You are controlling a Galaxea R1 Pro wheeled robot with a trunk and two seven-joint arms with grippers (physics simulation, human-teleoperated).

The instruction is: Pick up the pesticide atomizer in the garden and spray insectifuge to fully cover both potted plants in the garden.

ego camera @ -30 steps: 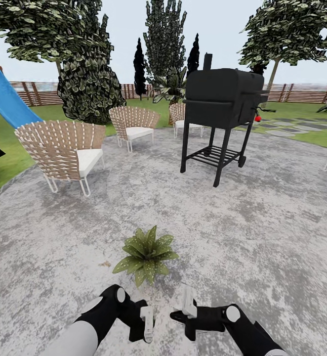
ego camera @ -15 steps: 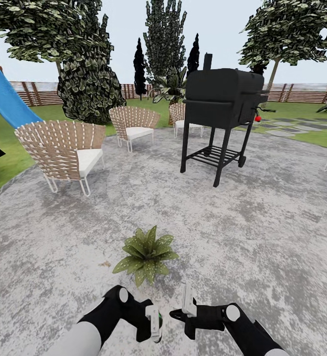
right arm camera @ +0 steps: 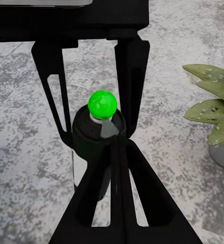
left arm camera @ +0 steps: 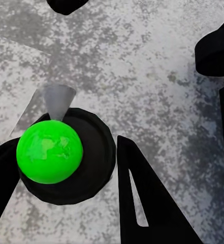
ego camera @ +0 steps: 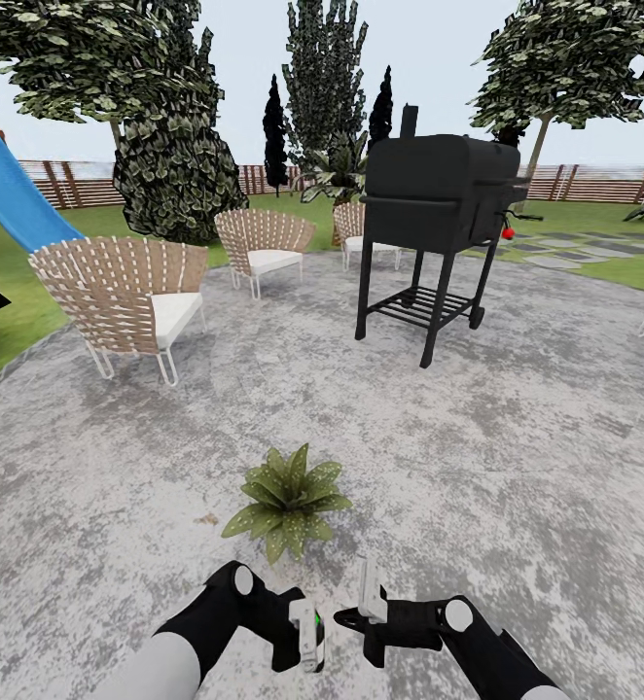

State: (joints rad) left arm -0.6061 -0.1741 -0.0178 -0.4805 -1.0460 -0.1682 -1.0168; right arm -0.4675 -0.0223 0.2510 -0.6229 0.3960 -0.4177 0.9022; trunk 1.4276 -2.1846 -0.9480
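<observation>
The potted plant [ego camera: 288, 503] sits on the paving [ego camera: 517, 467] just ahead of both pincers. Behind it stands the grill [ego camera: 439, 228]; chairs [ego camera: 127, 292] lie left.

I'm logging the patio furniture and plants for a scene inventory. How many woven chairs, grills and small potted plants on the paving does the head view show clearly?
Woven chairs: 3
Black grills: 1
Small potted plants on the paving: 1
Total: 5
A sliver at the right edge may be another chair; it is too cut off to count.
</observation>
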